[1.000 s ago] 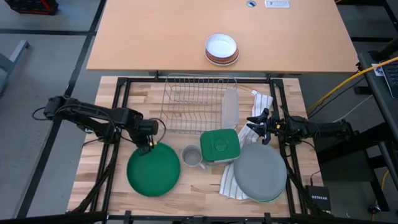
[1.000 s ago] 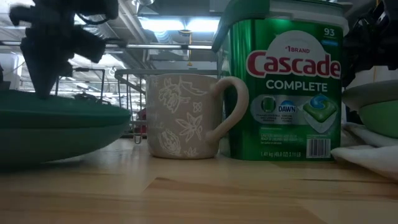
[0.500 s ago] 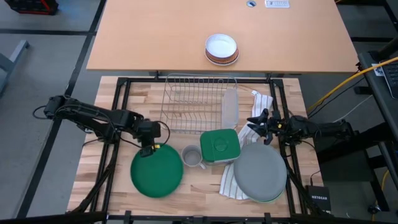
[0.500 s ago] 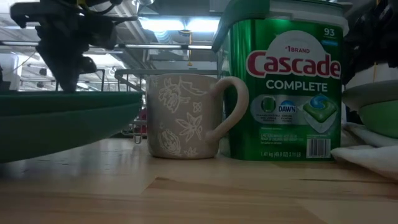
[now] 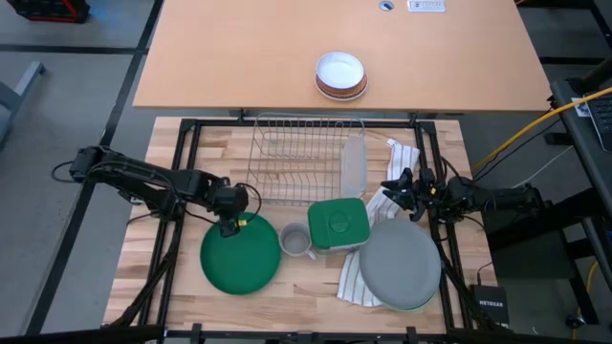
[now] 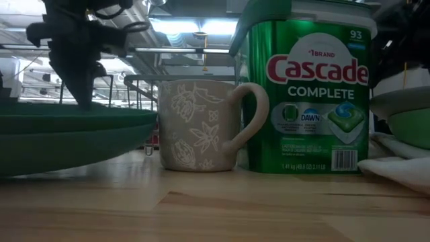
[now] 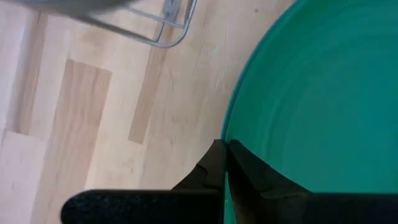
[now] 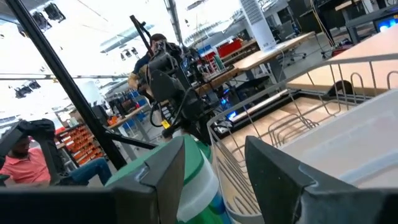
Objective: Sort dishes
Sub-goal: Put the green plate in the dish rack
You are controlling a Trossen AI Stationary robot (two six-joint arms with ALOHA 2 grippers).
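A dark green plate (image 5: 239, 260) lies at the table's near left, also seen in the low view (image 6: 67, 138). My left gripper (image 5: 230, 224) stands over its far rim, pointing steeply down and shut on it (image 7: 225, 157). A grey plate (image 5: 400, 266) sits on a light green plate (image 6: 411, 129) and a striped towel at the near right. My right gripper (image 5: 394, 189) hangs open above the towel's far end, about level, with nothing between its fingers (image 8: 214, 155). My left gripper pinches the green plate's far rim (image 7: 231, 134) between its two fingers, one finger inside the rim and one outside. The fingers (image 6: 84, 94) come from above, pointing down. The plate sits about level, with its underside low at the table.
A patterned mug (image 5: 295, 239) and a green Cascade tub (image 5: 337, 225) stand between the two plates. A wire dish rack (image 5: 304, 158) with a clear tray stands behind them. A white bowl (image 5: 340, 75) sits on the far desk. People show in the room beyond.
My left gripper has moved a little toward the table's right, holding the green plate's rim, and its wrist has turned. The plate has shifted right with it, toward the mug; midway its far side rose, then settled back about level.
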